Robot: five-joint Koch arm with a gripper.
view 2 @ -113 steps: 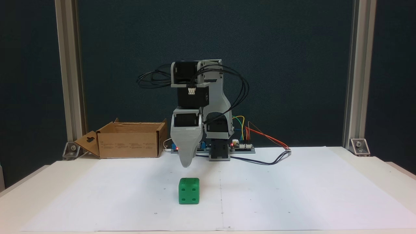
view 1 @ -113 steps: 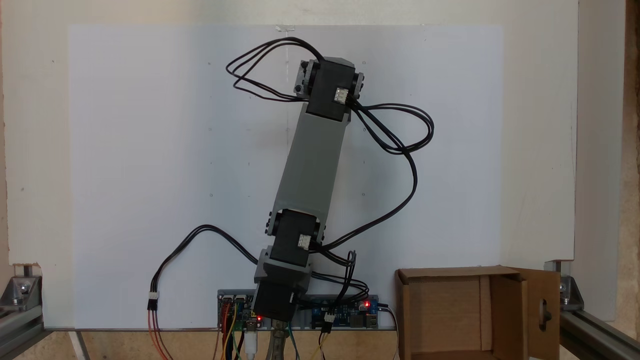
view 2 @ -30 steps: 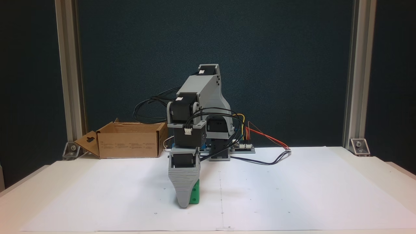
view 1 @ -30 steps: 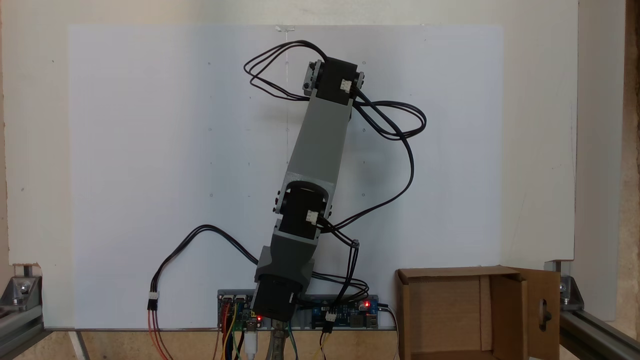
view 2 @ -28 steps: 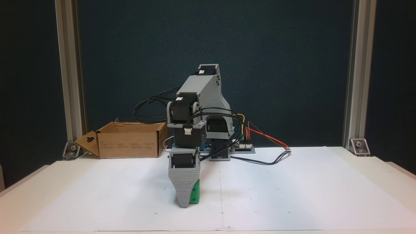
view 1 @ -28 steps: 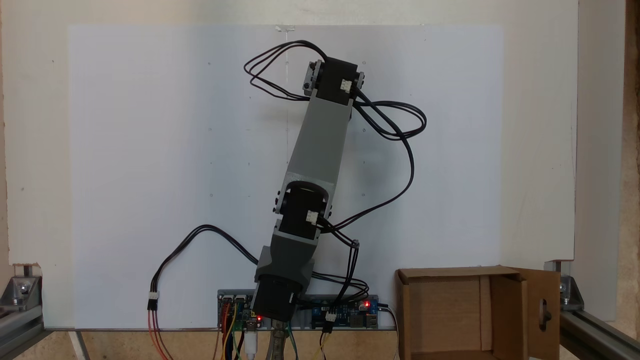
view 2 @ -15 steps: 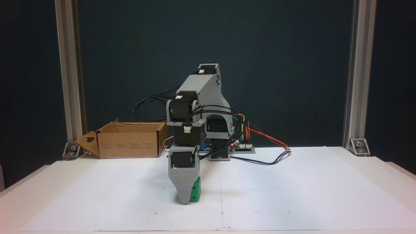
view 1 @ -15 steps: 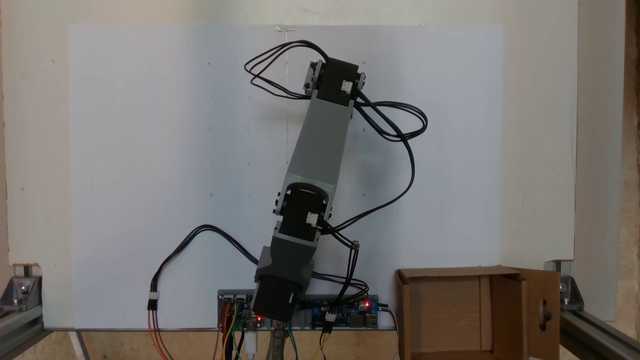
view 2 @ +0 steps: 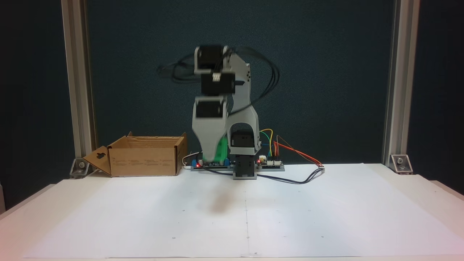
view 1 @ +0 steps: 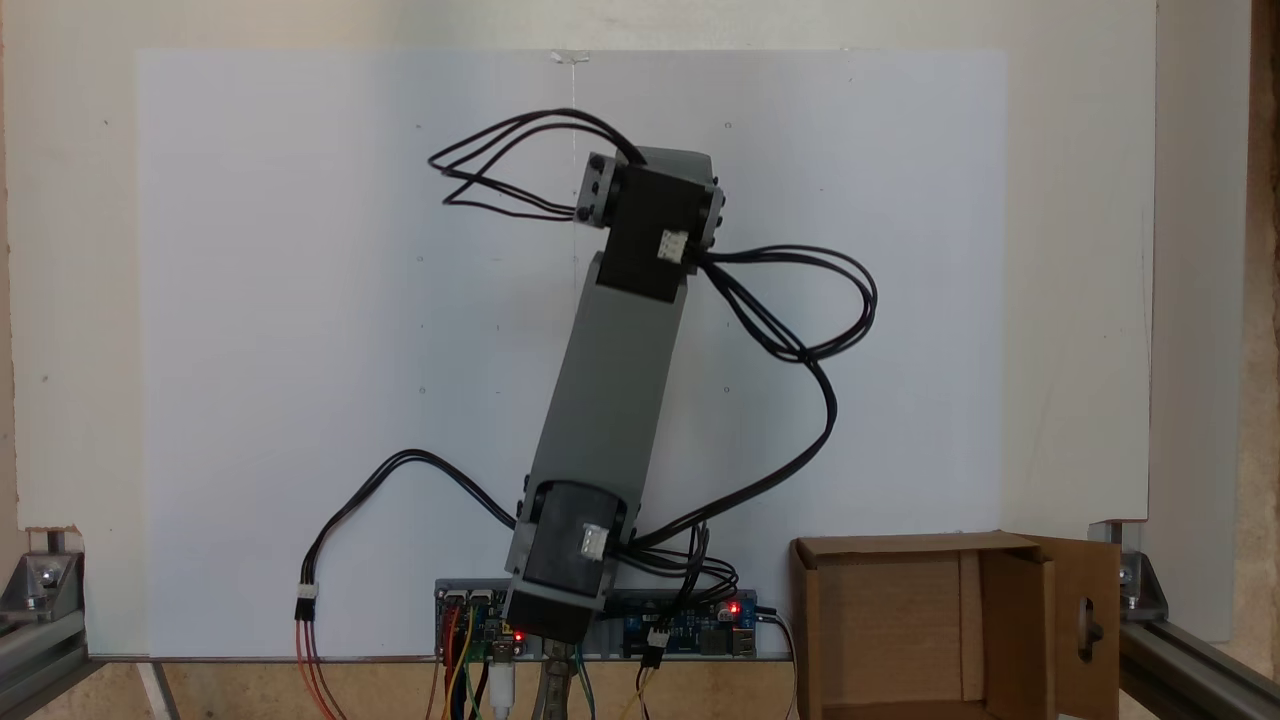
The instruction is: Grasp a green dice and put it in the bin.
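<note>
grab's done: gripper (view 2: 212, 156) clamped on the green dice (view 2: 220, 152), airborne; bin (view 2: 145, 156) waits at 9 o'clock, drop's left.

Green dice (view 2: 219, 153) hanging blurred above the paper, cardboard bin (view 2: 145, 156) sitting open, well apart.

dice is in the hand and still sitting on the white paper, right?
Not quite. The dice is in the hand, but a fixed view shows it lifted clear above the white paper, with only a shadow below. The bin sits off to the left.
</note>
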